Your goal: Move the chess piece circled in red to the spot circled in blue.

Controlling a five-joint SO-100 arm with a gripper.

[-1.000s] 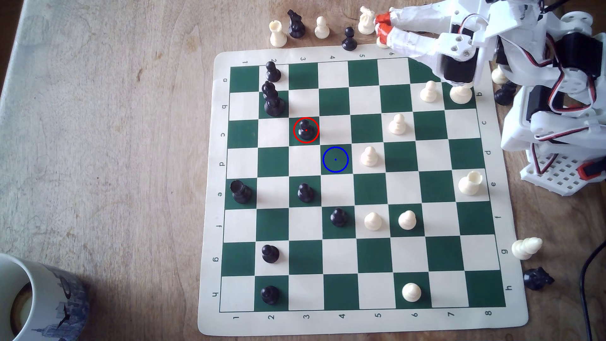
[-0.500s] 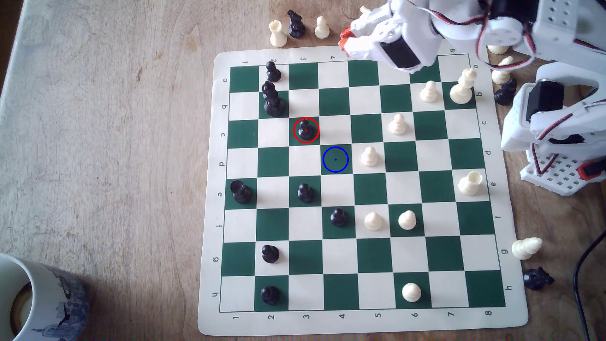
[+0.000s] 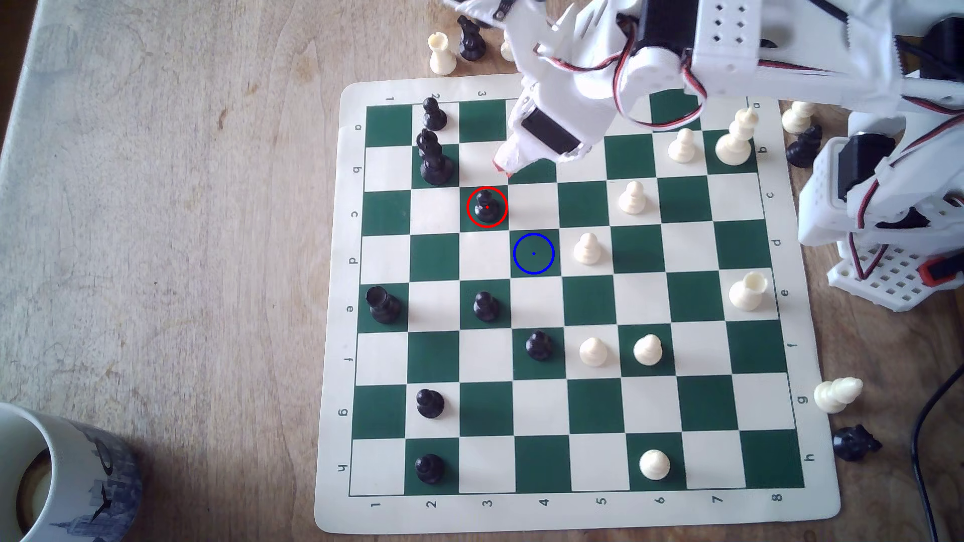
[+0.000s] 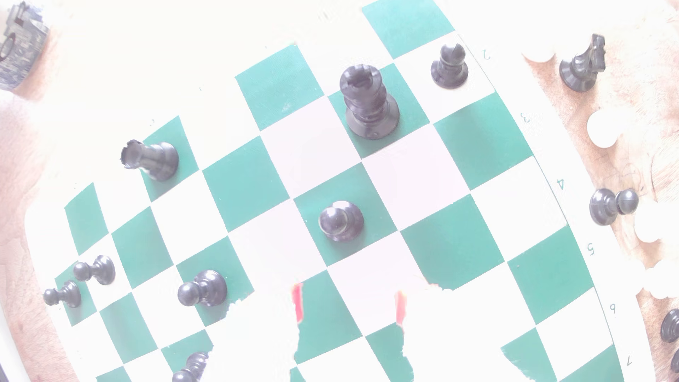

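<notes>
So at this moment I had the gripper (image 3: 503, 165) over the board (image 3: 814, 500), w/ its red-tipped end hanging just beside the chess piece (image 3: 486, 207), a bit to the far side and to the exterior view's right of it, not touching. In the wrist view the fingers (image 4: 297, 305) stood apart w/ a green square visible between them, so the gripper (image 4: 349, 305) was spread and held nothing. That same view showed the chess piece (image 4: 341, 221) upright on its green square, ahead of the fingertips and approx. in line w/ the gap.

The pawn stood inside the red ring on row c, col. 3. The spot (image 3: 533, 254), a green square w/ blue ring and dot, lay one square diagonally from it, nearer to the camera and toward the exterior view's right, on row d, col. 4. A white pawn (image 3: 587, 248) stood on the next square to the right of the spot. A tall black piece (image 3: 433, 159) stood one square diagonally from the chess piece, farther from the camera and to the left. Wrist view was very overexposed, so white pieces there I could not tell well. A mug (image 3: 57, 474) sat at the near left corner of the table (image 3: 182, 208).
</notes>
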